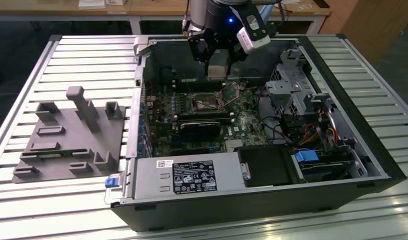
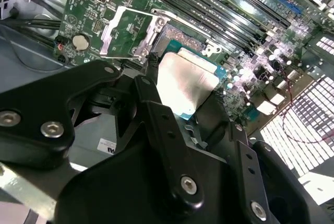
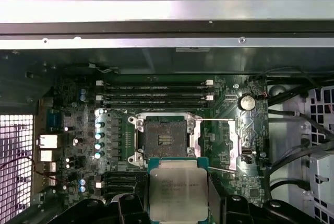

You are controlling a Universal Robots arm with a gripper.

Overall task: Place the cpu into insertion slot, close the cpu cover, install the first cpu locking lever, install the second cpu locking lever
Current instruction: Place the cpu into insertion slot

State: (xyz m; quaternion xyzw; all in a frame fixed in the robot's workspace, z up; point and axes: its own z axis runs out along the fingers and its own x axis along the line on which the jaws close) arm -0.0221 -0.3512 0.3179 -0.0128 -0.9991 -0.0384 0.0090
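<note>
Holding the cpu (image 3: pixel 176 188) by two opposite edges, the gripper (image 3: pixel 177 203) is clamped on it, with a dark finger (image 3: pixel 133 208) against each side in both wrist views. On the exterior view's clock face, the gripper (image 1: pixel 217 52) hangs at twelve o'clock from the insertion slot (image 1: pixel 205 102), above the motherboard (image 3: pixel 219 93) and clear of it. The chip is in the air, not seated. In the first wrist view it sits just short of the slot (image 3: pixel 166 139), whose pin field is bare.

The cpu cover (image 3: pixel 219 143) is swung open and stands tilted up beside the slot, at about two o'clock from it in the exterior view. In the second wrist view the cover (image 2: pixel 128 31) stands raised off the board, to the upper left of the chip (image 2: pixel 185 83).

I judge the chip to be light and rigid, so weight is no worry. Its smooth metal top looks slippery, though, and an edge grip has little surface to bite on. The underside contacts and the slot's pins I take to be the fragile parts. The side edges are the right place to hold it, level and square to the frame, and never by its faces.
</note>
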